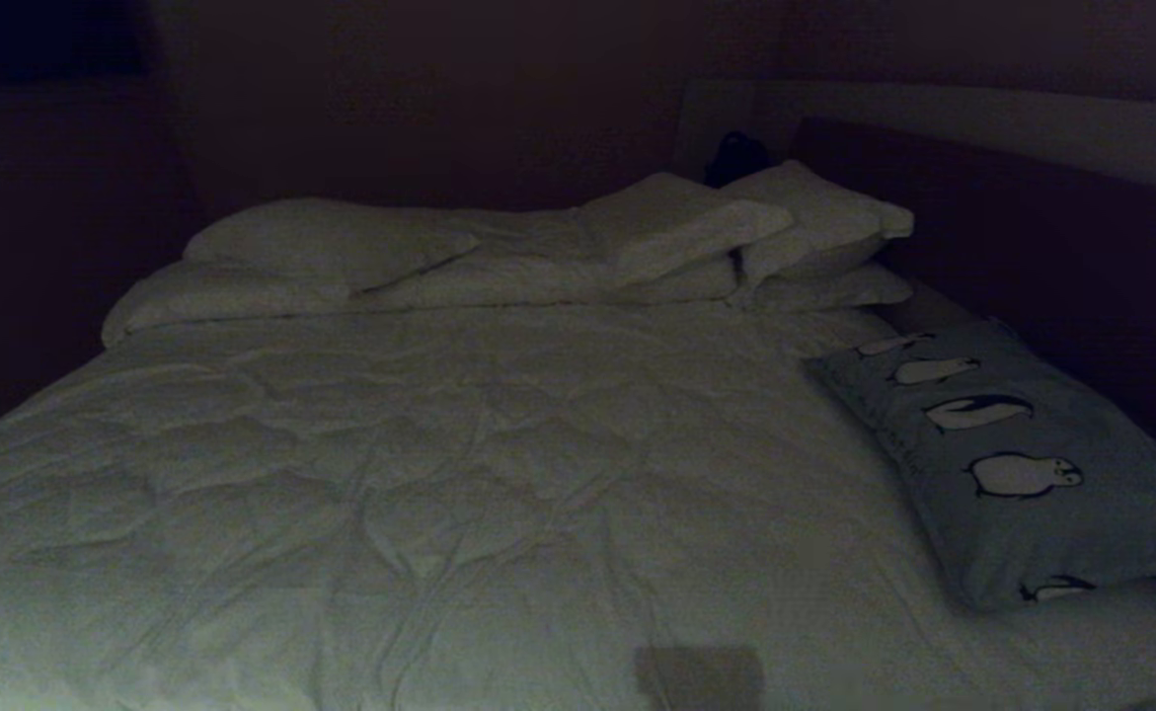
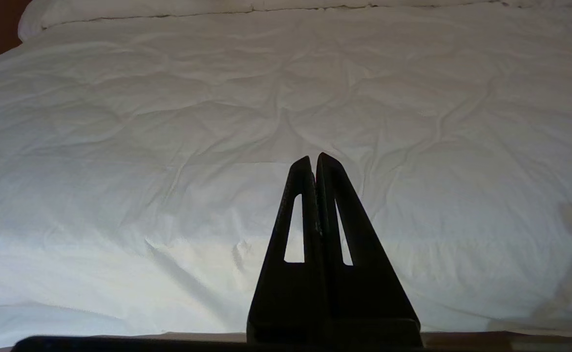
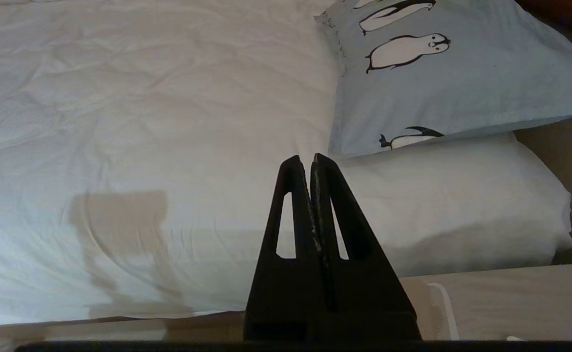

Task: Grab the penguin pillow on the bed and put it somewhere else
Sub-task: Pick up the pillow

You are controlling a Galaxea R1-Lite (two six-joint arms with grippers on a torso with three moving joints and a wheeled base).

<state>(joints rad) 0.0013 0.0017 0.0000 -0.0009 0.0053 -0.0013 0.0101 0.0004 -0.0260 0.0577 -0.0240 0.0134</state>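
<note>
Head view: I see pale blue-grey rectangular penguin pillow lying on right side of white quilted bed. Left gripper and right gripper near bed's edge, jaws closed, empty.

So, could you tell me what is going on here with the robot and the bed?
Nothing is being handled yet. The penguin pillow lies untouched along the right side of the bed, beside the dark headboard. The left gripper and the right gripper are both shut and empty, held off the near edge of the white duvet. The right one is nearer the pillow.
</note>
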